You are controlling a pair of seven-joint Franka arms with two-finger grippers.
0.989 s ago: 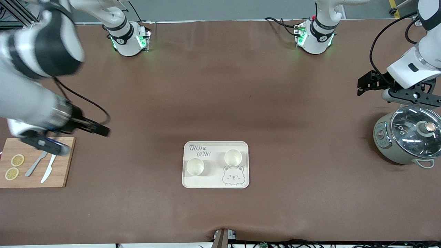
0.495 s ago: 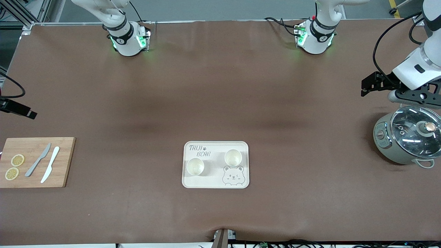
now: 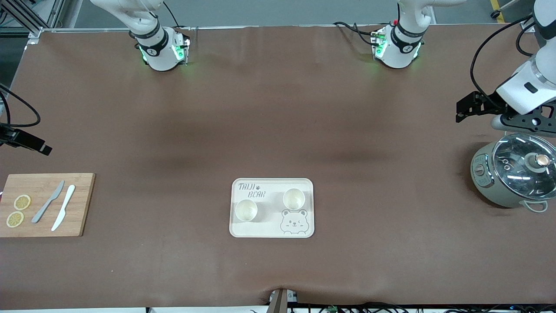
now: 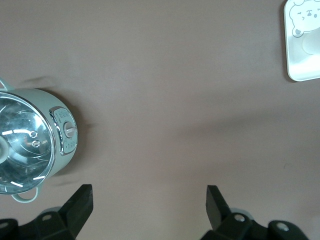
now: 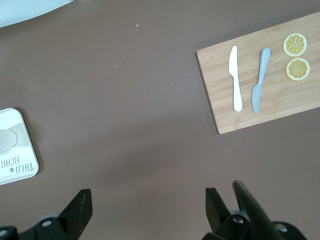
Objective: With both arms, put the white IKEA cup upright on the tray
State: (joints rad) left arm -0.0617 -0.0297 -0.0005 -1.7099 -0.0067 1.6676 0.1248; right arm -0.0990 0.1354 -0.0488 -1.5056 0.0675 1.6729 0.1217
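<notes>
The cream tray (image 3: 266,228) with the bear drawing lies on the brown table, nearer the front camera than the middle. Two white cups stand upright on it, mouths up: one (image 3: 246,210) toward the right arm's end, the other (image 3: 293,198) beside the bear face. My left gripper (image 3: 465,108) hangs open and empty over bare table next to the pot; in its wrist view (image 4: 149,202) a tray corner (image 4: 300,70) shows. My right gripper (image 3: 41,148) hangs open and empty over the table by the cutting board; its wrist view (image 5: 145,205) shows a tray edge (image 5: 22,160).
A wooden cutting board (image 3: 78,204) with two knives (image 3: 55,208) and two lemon slices (image 3: 18,211) lies at the right arm's end. A grey-green pot with a glass lid (image 3: 514,176) stands at the left arm's end. The brown mat covers the table between them.
The right arm has swung away from over the cutting board out to the table's end, leaving only its gripper in view. The left gripper has drifted slightly toward its own end. The cups have not moved.
</notes>
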